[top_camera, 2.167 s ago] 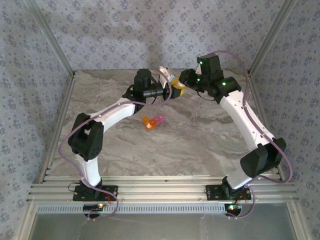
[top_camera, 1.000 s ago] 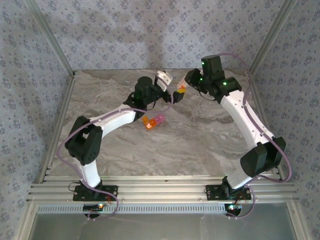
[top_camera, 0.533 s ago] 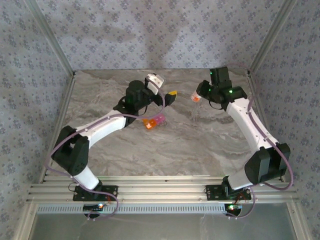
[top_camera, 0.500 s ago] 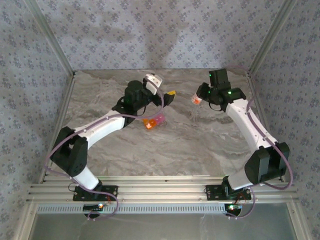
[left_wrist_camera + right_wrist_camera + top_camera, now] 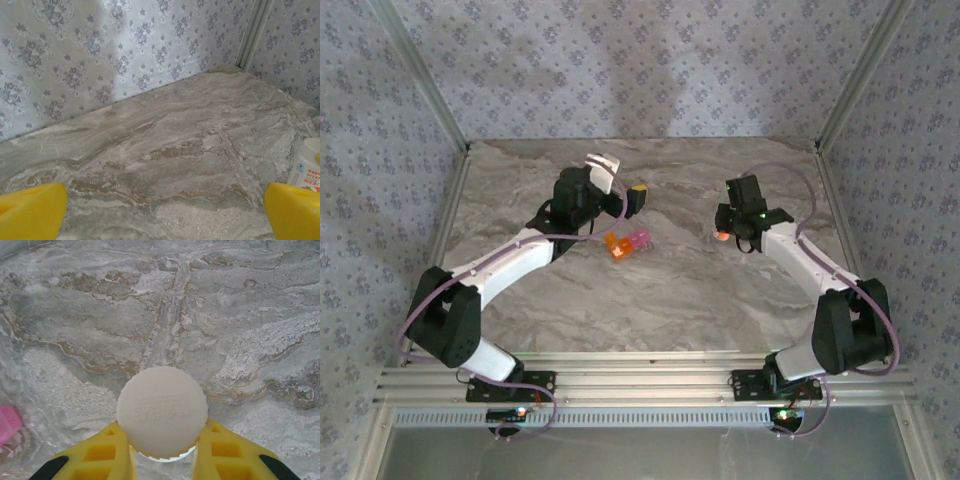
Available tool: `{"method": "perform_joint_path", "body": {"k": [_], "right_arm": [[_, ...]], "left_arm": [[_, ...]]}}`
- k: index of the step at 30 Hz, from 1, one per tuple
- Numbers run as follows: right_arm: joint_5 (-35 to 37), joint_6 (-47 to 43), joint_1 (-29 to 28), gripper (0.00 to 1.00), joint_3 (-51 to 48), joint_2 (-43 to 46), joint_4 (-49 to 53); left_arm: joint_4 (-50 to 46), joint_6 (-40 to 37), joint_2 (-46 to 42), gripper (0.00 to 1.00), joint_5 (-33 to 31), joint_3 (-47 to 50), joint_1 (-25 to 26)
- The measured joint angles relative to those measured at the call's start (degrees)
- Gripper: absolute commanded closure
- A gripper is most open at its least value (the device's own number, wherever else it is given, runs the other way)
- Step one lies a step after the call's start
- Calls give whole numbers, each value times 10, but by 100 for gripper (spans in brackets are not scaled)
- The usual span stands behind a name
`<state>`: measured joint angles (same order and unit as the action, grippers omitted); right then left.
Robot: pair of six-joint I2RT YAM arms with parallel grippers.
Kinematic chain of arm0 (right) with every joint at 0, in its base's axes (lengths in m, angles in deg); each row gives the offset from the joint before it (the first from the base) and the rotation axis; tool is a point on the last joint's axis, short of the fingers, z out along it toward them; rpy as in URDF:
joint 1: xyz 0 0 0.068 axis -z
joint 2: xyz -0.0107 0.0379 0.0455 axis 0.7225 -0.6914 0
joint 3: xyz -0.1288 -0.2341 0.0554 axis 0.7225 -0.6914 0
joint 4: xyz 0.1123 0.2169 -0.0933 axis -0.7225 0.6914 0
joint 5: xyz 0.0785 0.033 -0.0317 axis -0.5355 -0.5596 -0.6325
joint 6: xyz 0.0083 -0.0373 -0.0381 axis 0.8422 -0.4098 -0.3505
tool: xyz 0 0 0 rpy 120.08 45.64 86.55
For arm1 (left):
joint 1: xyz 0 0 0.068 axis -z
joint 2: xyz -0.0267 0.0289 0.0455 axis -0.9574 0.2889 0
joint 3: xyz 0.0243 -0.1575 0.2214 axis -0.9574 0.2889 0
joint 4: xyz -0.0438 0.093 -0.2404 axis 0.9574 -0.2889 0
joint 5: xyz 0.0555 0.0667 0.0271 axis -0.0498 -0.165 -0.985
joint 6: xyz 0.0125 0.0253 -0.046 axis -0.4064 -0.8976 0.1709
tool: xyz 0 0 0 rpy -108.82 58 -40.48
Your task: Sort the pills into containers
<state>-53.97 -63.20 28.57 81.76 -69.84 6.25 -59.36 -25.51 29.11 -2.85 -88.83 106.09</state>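
Notably, the left claw [image 5: 621,179] stood wide and empty, just beyond the containers [image 5: 627,241]. These lay mid-bench, long axis roughly left-right, orange end to the left. The left arm was judged nearer. The right claw [image 5: 724,233], well right of them, gripped the white bottle [image 5: 162,412]. Bare bench [image 5: 680,290] lay between, with no obstruction.

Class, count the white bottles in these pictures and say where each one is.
1. The white bottle is clamped in the right end effector, right of the containers. An arm could hide another.
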Motion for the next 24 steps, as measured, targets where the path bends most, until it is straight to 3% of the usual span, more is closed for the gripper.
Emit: {"method": "perform_joint_path", "body": {"k": [12,24], "right_arm": [[30,-9,-8,72,-94,4,-90],[40,-15,-16,39,-127,4,-116]], "left_arm": [[-27,56,-33,0,-11,35,-19],[22,151,-62,0,-105,89,-33]]}}
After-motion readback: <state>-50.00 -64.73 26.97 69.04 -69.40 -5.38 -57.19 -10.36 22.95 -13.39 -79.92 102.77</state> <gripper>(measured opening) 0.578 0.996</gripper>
